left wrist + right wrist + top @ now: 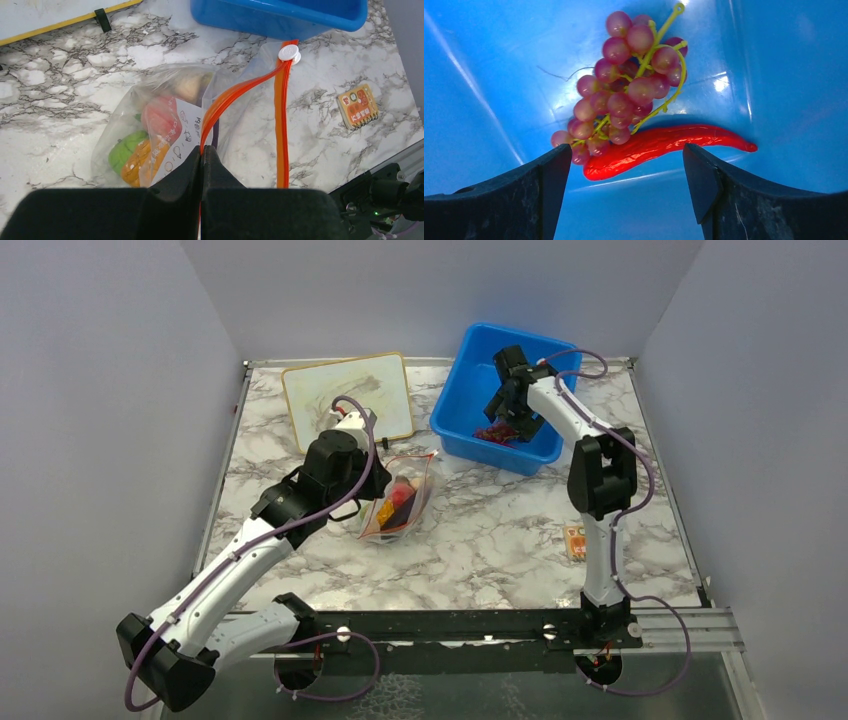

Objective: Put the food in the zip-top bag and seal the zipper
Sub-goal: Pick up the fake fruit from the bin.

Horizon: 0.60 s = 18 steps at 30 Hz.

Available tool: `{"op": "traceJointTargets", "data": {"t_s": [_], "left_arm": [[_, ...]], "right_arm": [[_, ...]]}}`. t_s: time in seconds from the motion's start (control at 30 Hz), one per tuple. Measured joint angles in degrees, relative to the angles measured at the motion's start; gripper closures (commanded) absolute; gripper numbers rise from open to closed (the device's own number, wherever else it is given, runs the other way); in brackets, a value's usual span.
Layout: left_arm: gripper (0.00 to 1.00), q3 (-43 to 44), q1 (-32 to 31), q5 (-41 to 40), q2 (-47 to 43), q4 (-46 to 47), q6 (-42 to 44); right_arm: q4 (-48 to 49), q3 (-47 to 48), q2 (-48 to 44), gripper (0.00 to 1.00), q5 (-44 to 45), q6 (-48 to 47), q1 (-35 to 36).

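Note:
The clear zip-top bag [400, 502] [150, 125] lies mid-table holding a green lime [125, 150], an orange piece [140, 162] and a pink-red peach [160, 117]. Its orange-red zipper [235, 92] gapes open, with a white slider [289, 52] at the far end. My left gripper [202, 150] is shut on one side of the zipper strip near the bag's mouth. My right gripper [626, 155] hangs open inside the blue bin [500, 395], just above a red chili [664, 142] and a pinkish-purple grape bunch [629, 85]. Nothing sits between its fingers.
A whiteboard with a yellow frame [348, 400] lies at the back left. A small orange card [576, 540] [357, 106] rests at the right of the table. Grey walls close in three sides.

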Motion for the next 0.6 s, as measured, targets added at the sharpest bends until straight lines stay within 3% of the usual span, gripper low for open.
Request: {"op": "traceJointTargets", "data": {"t_s": [0.23, 0.6], "left_arm": [[1.0, 0.7, 0.0, -0.2, 0.3, -1.3, 0.8], [1.0, 0.9, 0.0, -0.3, 1.1, -2.5, 1.2]], "right_arm": [[-2.3, 2.7, 3.7, 0.18, 1.0, 5.7, 0.0], [-1.0, 11.7, 11.1, 0.22, 3.4, 6.8, -0.2]]}}
